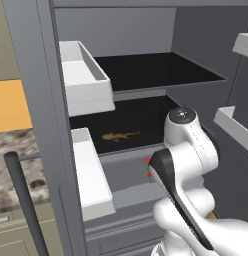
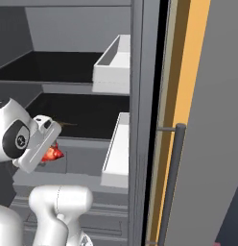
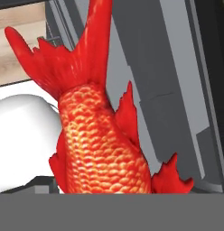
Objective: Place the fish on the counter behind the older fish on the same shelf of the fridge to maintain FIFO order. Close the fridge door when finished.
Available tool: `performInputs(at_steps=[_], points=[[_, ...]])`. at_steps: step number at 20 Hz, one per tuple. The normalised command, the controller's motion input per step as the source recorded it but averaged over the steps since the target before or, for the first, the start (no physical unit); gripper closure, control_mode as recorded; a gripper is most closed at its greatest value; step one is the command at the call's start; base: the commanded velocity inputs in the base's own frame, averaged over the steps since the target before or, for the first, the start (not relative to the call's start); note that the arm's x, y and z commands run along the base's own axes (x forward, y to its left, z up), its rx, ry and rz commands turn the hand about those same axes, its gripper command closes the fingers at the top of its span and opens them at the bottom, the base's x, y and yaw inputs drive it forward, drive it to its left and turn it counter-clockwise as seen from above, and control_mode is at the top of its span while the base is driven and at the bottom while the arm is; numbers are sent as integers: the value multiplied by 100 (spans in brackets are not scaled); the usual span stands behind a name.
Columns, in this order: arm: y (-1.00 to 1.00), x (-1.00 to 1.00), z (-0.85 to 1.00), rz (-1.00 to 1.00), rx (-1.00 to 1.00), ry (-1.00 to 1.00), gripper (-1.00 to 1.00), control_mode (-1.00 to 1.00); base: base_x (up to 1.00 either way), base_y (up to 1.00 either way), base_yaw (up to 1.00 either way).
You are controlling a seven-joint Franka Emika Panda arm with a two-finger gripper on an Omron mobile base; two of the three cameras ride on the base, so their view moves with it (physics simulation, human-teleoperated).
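Observation:
The bright red-orange fish (image 3: pixel 100 149) hangs tail-up close to the hand camera, and my gripper (image 2: pixel 51 153) is shut on it. In the right base view this fish (image 2: pixel 53 153) sits just below the front rim of the middle shelf (image 2: pixel 92 115). Past the arm, only its red fin tips (image 1: pixel 146 160) show in the left base view. The older fish (image 1: pixel 120 135), slim and brown-tan, lies flat near the front of that black shelf (image 1: pixel 151 120) inside the open fridge (image 1: pixel 31 75). It is also visible as a thin shape (image 2: pixel 67 124) just beyond my hand. The marble counter (image 1: pixel 16 165) lies to the left.
White door bins (image 1: pixel 86 80) (image 1: pixel 91 170) stick out from the left door, and others (image 1: pixel 231 125) from the right door. The upper black shelf (image 1: pixel 156 70) is bare. Bar handles (image 1: pixel 23 200) (image 2: pixel 171 182) stand near the door edges. Grey drawers (image 1: pixel 121 220) sit below.

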Motion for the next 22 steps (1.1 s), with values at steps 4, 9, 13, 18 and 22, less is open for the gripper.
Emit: performInputs(at_steps=[4,9,13,18,22], points=[[-12,51,5,8,0,-3,100,-100,12,0,3],[-39,91,17,14,0,-22,100,-100,0,0,0],[-31,56,0,13,0,-25,100,-100,0,0,0],[-29,73,0,9,0,-1,100,-100,0,0,0],[-16,86,3,6,3,0,100,-100,0,0,0]])
